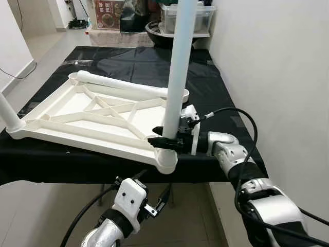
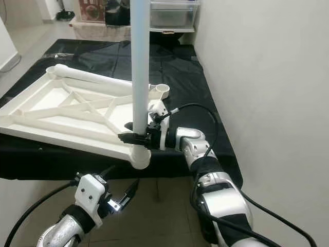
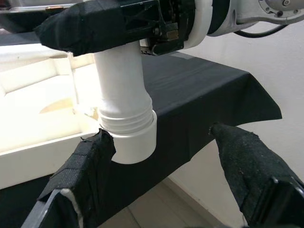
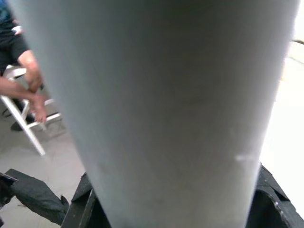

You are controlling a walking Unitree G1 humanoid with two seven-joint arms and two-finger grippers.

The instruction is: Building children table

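A white children's tabletop (image 1: 77, 110) lies upside down on a black-covered table (image 1: 205, 87). One white leg (image 1: 180, 67) stands upright in the near right corner socket (image 1: 167, 159). My right gripper (image 1: 164, 140) is shut on that leg just above the socket. A second leg (image 1: 123, 85) lies loose across the far side of the tabletop. A third leg (image 1: 7, 113) stands at the near left corner. My left gripper (image 1: 154, 206) hangs below the table's front edge, open, its fingers (image 3: 247, 161) spread either side of the socket (image 3: 130, 137) without touching it.
A white wall (image 1: 277, 62) runs close along the table's right side. A clear storage box (image 1: 195, 18) and a dark bowl (image 1: 157, 28) sit past the far end. In the right wrist view a person (image 4: 28, 80) sits on a white chair.
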